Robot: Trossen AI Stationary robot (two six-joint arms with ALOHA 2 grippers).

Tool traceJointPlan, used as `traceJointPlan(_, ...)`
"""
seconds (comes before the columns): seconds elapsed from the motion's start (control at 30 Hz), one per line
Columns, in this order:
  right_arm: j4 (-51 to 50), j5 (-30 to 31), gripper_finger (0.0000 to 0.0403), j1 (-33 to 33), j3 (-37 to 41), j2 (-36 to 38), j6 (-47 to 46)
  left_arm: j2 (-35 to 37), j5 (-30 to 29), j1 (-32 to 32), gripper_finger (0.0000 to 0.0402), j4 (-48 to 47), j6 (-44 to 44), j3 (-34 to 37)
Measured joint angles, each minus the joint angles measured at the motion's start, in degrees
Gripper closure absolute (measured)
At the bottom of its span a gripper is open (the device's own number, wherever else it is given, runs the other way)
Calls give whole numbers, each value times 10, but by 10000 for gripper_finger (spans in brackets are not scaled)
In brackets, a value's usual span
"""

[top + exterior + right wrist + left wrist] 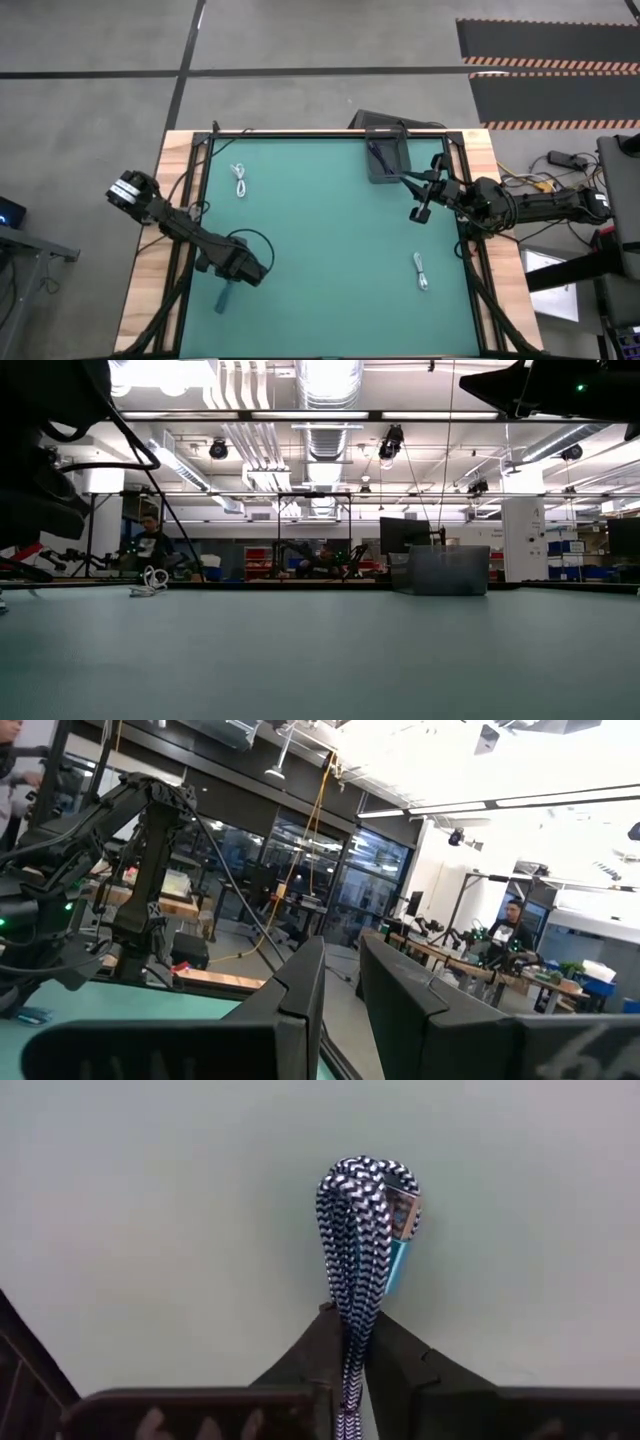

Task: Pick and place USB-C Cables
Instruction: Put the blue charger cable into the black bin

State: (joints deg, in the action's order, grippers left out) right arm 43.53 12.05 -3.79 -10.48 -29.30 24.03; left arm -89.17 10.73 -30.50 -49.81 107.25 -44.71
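Note:
My left gripper (228, 285) hangs over the table's near left part, shut on the teal-blue cable (222, 300), a braided bundle with a teal plug (398, 1260). The white cable (240, 180) lies flat at the far left and also shows in the low view (152, 580). The light grey cable (421, 270) lies flat at the near right. A dark cable (378, 155) lies inside the grey box (388, 160). My right gripper (419, 213) hovers just near of that box, holding nothing, its fingers (300, 1010) a narrow gap apart. My left gripper pinches the teal-blue cable's folded bundle (350, 1315) between its two fingers, several strands together. The looped end and the teal plug stick out past the fingertips (400, 1355), along their line. The fingers slant down toward the table's near edge. Whether the loop touches the table, I cannot tell.
The grey box stands at the far edge, right of centre, and shows in the low view (447, 570). A black frame (175, 200) borders the green mat. Long black robot wiring runs along both arms. People sit in the room beyond the table.

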Motion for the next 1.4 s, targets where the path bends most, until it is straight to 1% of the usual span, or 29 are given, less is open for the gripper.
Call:
traceJointPlan(0.2, -1, 0, 344, 0, 0, 0, 0, 2, -2, 0, 394, -8, -19, -4)
traceJointPlan(0.43, -1, 0, 344, 0, 0, 0, 0, 23, -28, 1, 395, -7, -50, -12)
traceJointPlan(0.5, -1, 0, 344, 0, 0, 0, 0, 34, -38, 3, 395, -7, -63, -15)
traceJointPlan(0.7, -1, 0, 344, 0, 0, 0, -4, 82, -44, 15, 396, -4, -108, -27)
traceJointPlan(0.77, -1, 0, 344, 0, 0, 0, -10, 102, -66, 16, 396, -5, -120, -30)
traceJointPlan(0.87, -2, -1, 344, 0, 0, 0, -23, 132, -123, 16, 396, -2, -154, -41)
traceJointPlan(1.0, -19, -5, 344, 0, 2, -1, -50, 163, -223, 16, 397, 7, -221, -61)
traceJointPlan(1.07, -21, -7, 344, 0, 2, -5, -61, 173, -273, 16, 397, 32, -267, -67)
traceJointPlan(1.17, -34, -28, 344, 0, 4, -5, -81, 187, -328, 17, 397, 101, -354, -67)
traceJointPlan(1.27, -46, -63, 344, 0, 5, -5, -106, 194, -357, 18, 397, 187, -464, -60)
traceJointPlan(1.4, -45, -101, 344, 1, 10, -5, -137, 196, -367, 27, 397, 296, -612, -52)
